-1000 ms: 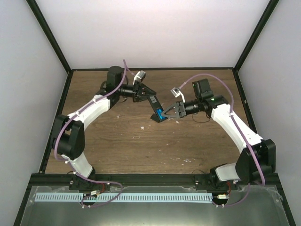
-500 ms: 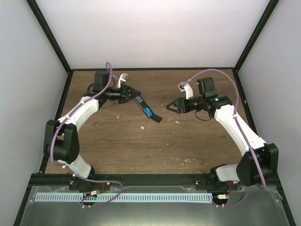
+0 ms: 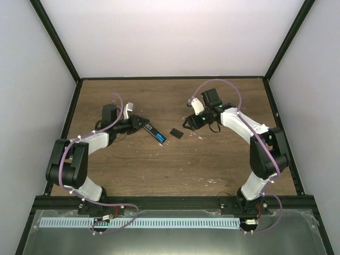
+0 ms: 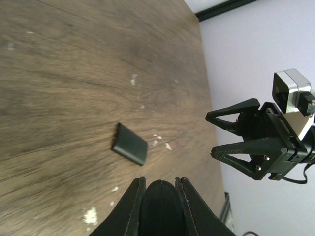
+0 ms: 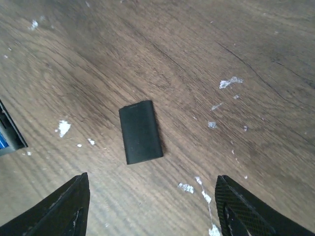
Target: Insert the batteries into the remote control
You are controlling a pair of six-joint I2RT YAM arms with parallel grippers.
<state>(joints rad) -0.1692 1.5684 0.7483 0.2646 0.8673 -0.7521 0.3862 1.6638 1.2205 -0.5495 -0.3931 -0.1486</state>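
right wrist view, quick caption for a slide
Open right pincer hovering above a small black cover lying flat on the scuffed wooden table, remote at far left.

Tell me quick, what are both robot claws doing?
Left gripper: closed, holding the remote control.
Right gripper: open, holding nothing.

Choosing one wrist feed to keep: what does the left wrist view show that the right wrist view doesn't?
Left wrist only: the right gripper seen from outside, jaws open. Right wrist only: a bright blue battery in the slim black remote control. Both: the small flat black rectangular cover lying on the brown wooden table.
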